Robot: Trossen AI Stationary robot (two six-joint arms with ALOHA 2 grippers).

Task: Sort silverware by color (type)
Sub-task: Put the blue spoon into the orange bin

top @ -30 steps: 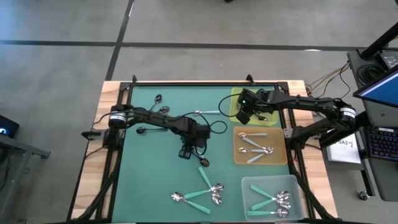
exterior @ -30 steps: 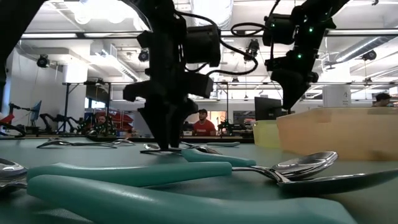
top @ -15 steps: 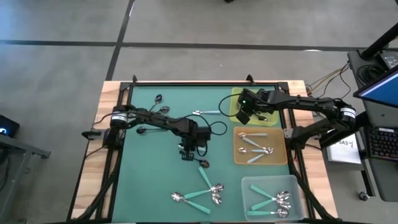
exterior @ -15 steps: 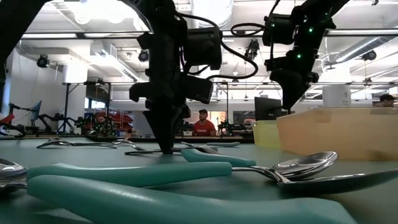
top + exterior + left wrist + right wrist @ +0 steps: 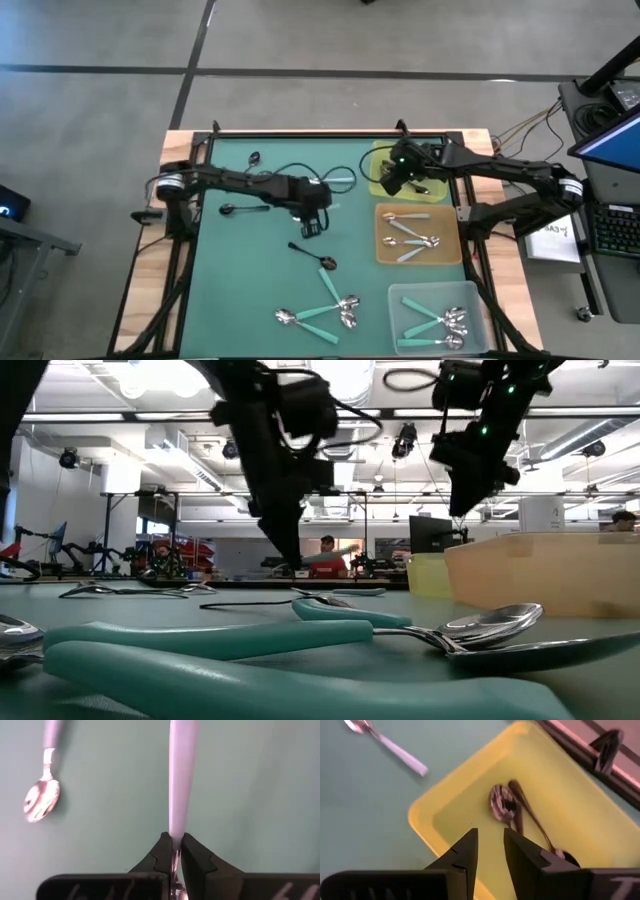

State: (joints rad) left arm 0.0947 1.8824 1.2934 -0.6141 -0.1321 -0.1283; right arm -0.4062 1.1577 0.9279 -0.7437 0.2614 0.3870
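My left gripper (image 5: pixel 312 226) hangs above the middle of the green mat, shut on a spoon with a light-blue handle (image 5: pixel 179 780). A black spoon (image 5: pixel 310 254) lies flat on the mat just nearer than it. Another light-blue spoon (image 5: pixel 335 181) lies flat farther back. My right gripper (image 5: pixel 490 845) hovers open over the yellow tray (image 5: pixel 380 165), which holds dark spoons (image 5: pixel 512 812); nothing is between its fingers. Several teal spoons (image 5: pixel 325 310) lie near the front edge. My left gripper pinches the light-blue spoon between its two fingertips (image 5: pixel 161 851), where the handle narrows into the metal neck (image 5: pixel 174 845). The fingers come from above, slanting down, and lie across the spoon. The handle sticks out past the fingertips, and the spoon is lifted clear of the mat.
An orange tray (image 5: pixel 380 235) holds light-blue spoons and a clear tray (image 5: pixel 400 295) holds teal spoons, both along the right side. Black spoons (image 5: pixel 258 172) lie at the far left of the mat. A dark cable (image 5: pixel 345 205) loops beside my left gripper.
My left gripper has shut on the light-blue spoon down at the mat, then risen and gone toward the far edge, rolling as it went. The spoon has come up clear of the mat. The black spoon has stayed where it lay. My right gripper has risen a little.
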